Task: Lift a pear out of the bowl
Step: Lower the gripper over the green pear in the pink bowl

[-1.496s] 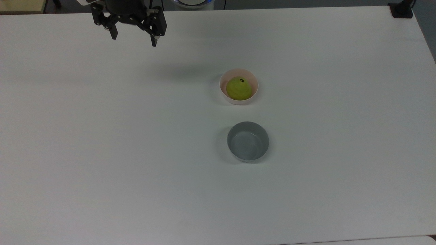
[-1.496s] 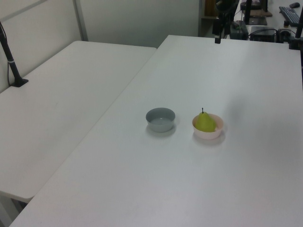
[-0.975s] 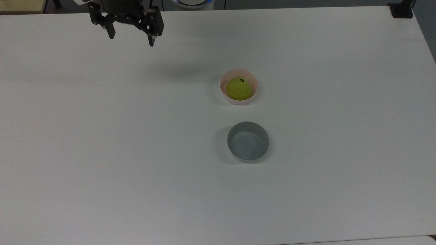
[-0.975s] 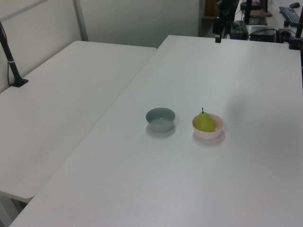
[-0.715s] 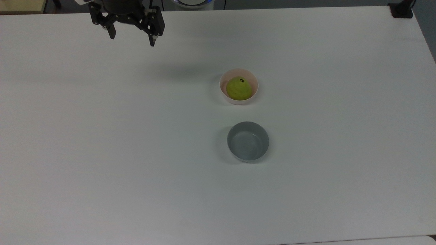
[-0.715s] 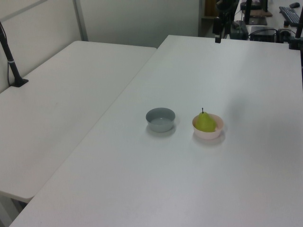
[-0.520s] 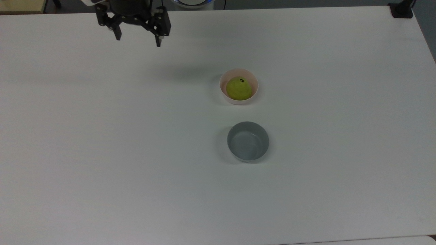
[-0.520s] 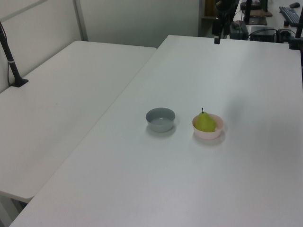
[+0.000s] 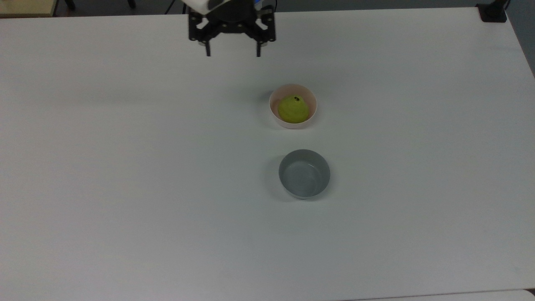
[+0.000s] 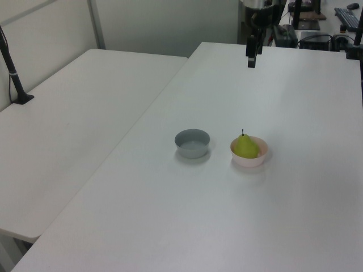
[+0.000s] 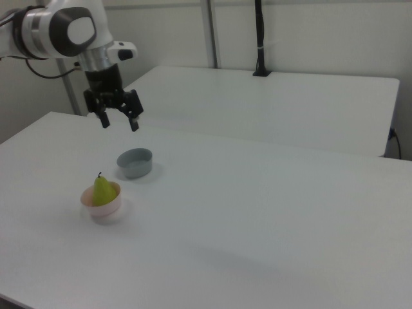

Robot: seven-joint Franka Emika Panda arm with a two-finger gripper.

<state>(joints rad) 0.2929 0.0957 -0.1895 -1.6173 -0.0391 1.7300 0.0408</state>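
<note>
Where the arm reaches over the far edge of the white table (image 9: 125,167), the gripper (image 9: 232,53) hangs in the air with its two black fingers spread wide and nothing between them. In the top view the fingertips point down the picture, up and to the top view's left of the bowl (image 9: 274,113), well apart from it. The right view shows the gripper (image 11: 120,122) from the side, raised clear of the tabletop, with the white and grey arm (image 11: 61,29) curving away to the right view's left. In the left view the gripper (image 10: 250,60) appears end-on as a narrow dark shape, so its spread cannot be judged there.

The pear (image 9: 293,108) sits in the pale pink bowl, stem (image 9: 296,99) dark and short. From above it reads as a rounded yellow-green dome; the left view and the right view show the pear (image 10: 246,146) (image 11: 102,190) standing upright, its narrow top rising above the bowl's rim (image 10: 249,161) (image 11: 103,207).

The grey bowl (image 9: 304,174) stands near the pink one, below it in the top view, and holds nothing. A second white table (image 10: 62,130) adjoins the first, seen in the left view and the right view, with a black post (image 11: 259,35) standing on it. No readable writing or brand marks appear on anything.
</note>
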